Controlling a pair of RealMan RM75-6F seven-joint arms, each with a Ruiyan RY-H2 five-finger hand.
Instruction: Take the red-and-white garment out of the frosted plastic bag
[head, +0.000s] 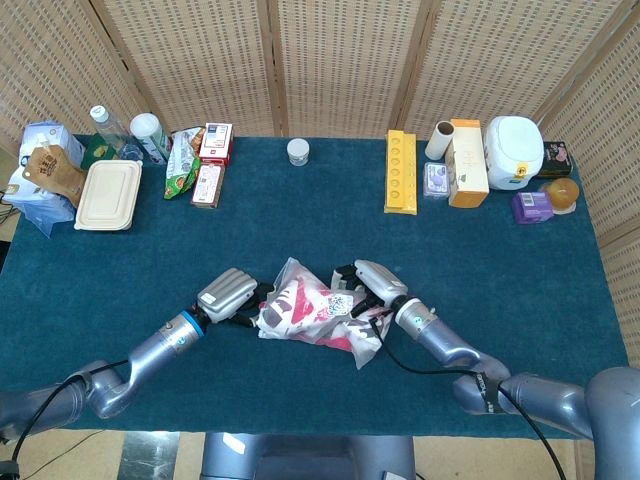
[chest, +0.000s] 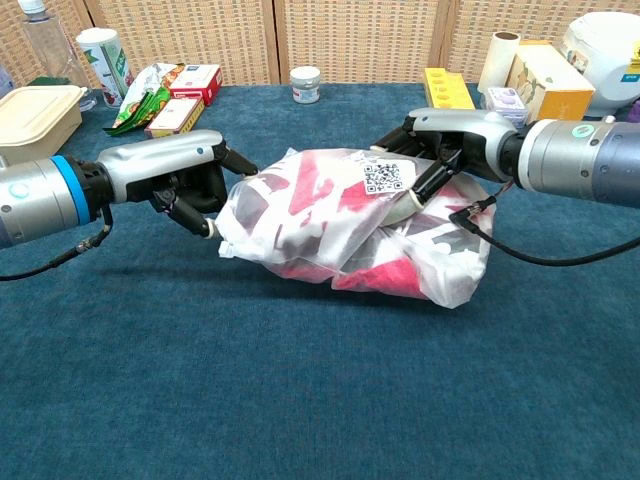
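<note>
- The frosted plastic bag (chest: 350, 225) is seen in the near middle of the blue table (chest: 300, 400), between the two hands; in the chest view its underside seems to rest on the cloth, or just above it.
- The red-and-white garment (chest: 385, 275) is still packed inside the bag, and its red and white patches are seen through the plastic (head: 310, 305).
- A white label with a QR code (chest: 382, 177) is carried on the upper right side of the bag.
- The left end of the bag is gripped by the left hand (chest: 185, 185), with its fingers curled onto the plastic edge (head: 232, 295).
- The upper right part of the bag is held by the right hand (chest: 445, 150), whose fingers are closed on the plastic just beside the label (head: 372, 288).
- A black cable (chest: 540, 255) is seen hanging under the right forearm.
- Further back on the left, a beige lunch box (head: 108, 182) is placed, with snack packets (head: 183, 160) and red boxes (head: 212, 160) beside it.
- At the far left edge, bottles (head: 125, 130) and a blue-and-brown bag (head: 42, 170) are standing.
- A small white jar (head: 297, 151) is seen alone at the far middle.
- At the far right, a yellow tray (head: 400, 172), a paper roll (head: 441, 140), a tall carton (head: 467, 162) and a white appliance (head: 514, 152) are lined up near the wicker screen (head: 330, 60).
</note>
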